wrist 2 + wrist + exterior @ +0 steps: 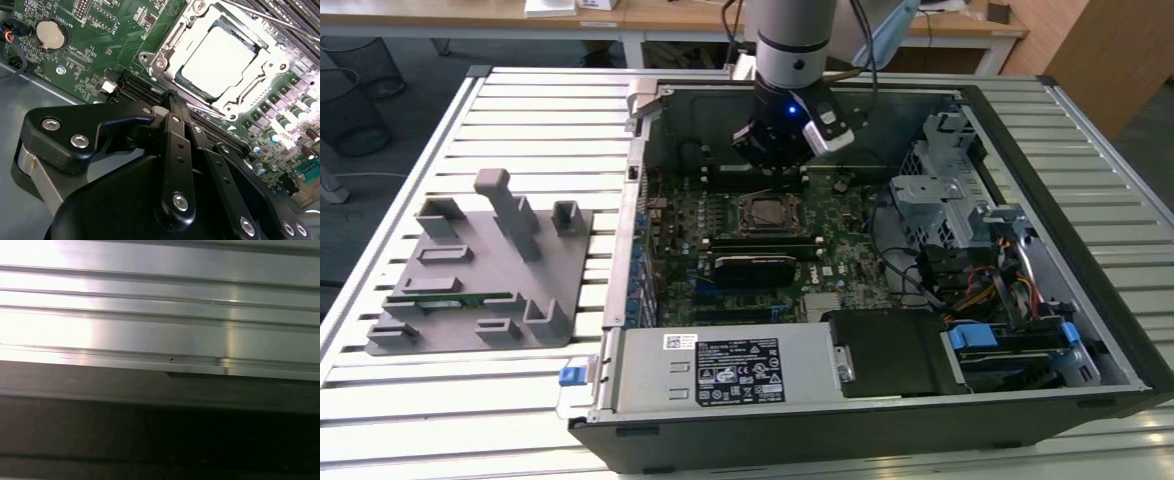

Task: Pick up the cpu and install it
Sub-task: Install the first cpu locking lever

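The cpu, a small square chip with a silvery top, lies flat inside the black motherboard socket, with the metal frame around it. In the exterior view the cpu sits mid-board in the open computer case. My gripper hangs inside the case just beyond the socket and a little above the board. In the second wrist view the gripper has its black fingers drawn together with nothing between them, tips beside the socket's edge and apart from the chip.
The open case has drive cages and cables at the exterior view's right and a power supply in front. A grey plastic fixture holding a green memory stick stands on the ribbed metal table.
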Available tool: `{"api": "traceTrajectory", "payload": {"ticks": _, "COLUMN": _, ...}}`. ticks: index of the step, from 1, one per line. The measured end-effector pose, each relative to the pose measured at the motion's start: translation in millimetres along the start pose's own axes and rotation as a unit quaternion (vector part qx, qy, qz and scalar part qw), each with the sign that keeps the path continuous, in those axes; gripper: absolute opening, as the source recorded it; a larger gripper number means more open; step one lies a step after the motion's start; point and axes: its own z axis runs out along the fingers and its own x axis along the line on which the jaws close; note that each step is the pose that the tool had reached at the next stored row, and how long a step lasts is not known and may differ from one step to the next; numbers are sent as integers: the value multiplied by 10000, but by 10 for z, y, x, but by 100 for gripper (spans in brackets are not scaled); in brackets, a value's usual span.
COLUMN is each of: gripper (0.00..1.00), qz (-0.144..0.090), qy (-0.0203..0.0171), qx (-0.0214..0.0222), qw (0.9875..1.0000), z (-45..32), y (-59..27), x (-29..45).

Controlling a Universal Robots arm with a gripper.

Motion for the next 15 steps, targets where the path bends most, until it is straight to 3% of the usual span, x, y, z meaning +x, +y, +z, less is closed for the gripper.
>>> {"api": "traceTrajectory", "payload": {"ticks": 15, "gripper": 11, "qz": 7, "qy": 7, "qx": -1, "qw": 10000, "z": 93, "y": -27, "x": -29}}
